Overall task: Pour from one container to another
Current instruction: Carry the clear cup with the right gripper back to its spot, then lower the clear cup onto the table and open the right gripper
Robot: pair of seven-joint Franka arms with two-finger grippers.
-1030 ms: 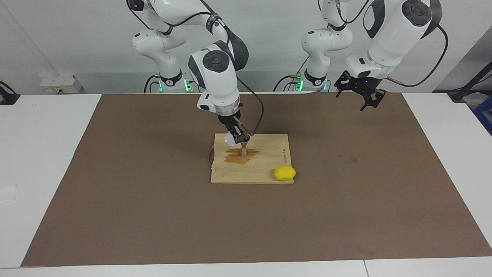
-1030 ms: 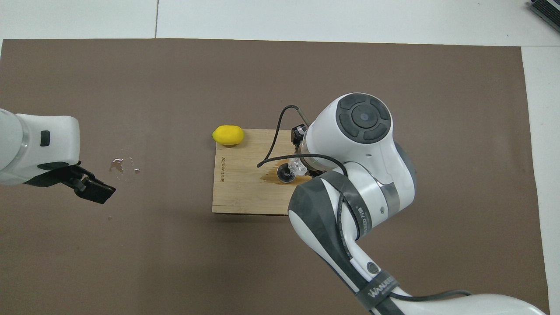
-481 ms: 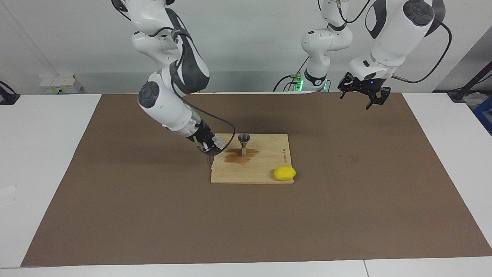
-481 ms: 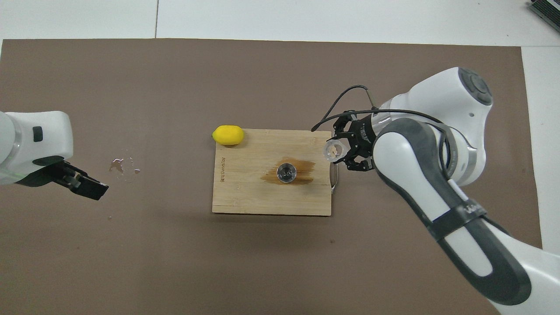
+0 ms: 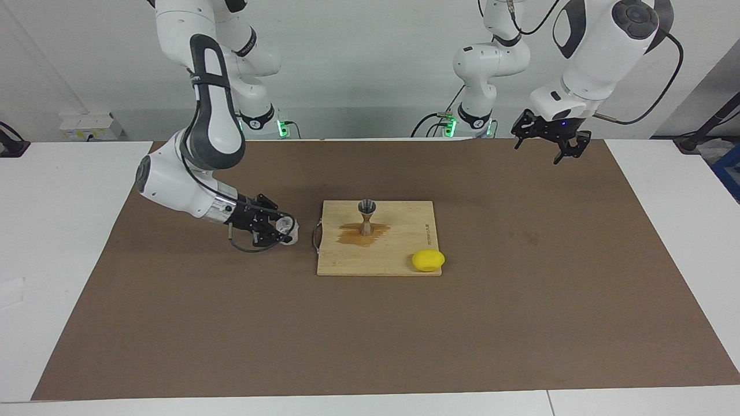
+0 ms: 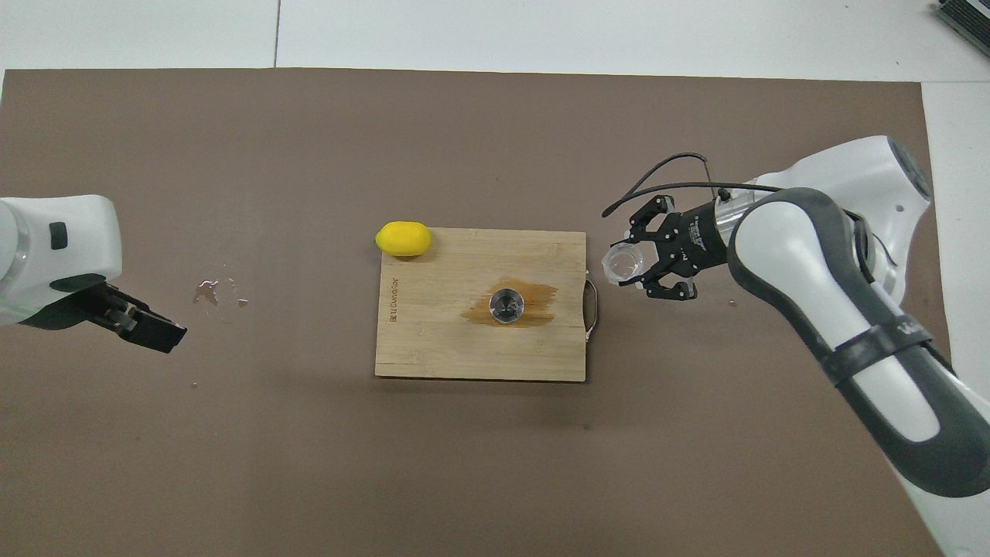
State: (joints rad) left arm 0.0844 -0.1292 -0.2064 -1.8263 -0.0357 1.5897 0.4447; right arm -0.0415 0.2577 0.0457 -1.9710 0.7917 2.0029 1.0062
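The clear cup (image 5: 285, 229) (image 6: 623, 263) is gripped by my right gripper (image 5: 276, 227) (image 6: 642, 265), which is shut on it. The cup is held roughly upright, in the air above the mat beside the board's handle, toward the right arm's end. The steel jigger (image 5: 366, 216) (image 6: 506, 304) stands upright on the wooden board (image 5: 399, 254) (image 6: 433, 340), in a brown wet patch (image 5: 354, 235) (image 6: 536, 295). My left gripper (image 5: 546, 147) (image 6: 148, 331) hangs open and empty over the mat at the left arm's end, waiting.
A yellow lemon (image 5: 428, 260) (image 6: 403, 238) lies at the board's corner farthest from the robots, toward the left arm's end. Small water drops (image 6: 220, 292) sit on the brown mat (image 5: 520, 300) near the left gripper. A metal handle (image 6: 592, 303) sticks out from the board.
My right arm swung the cup away from over the jigger, off the board and down beside it, turning it upright. The left gripper drew back slightly.
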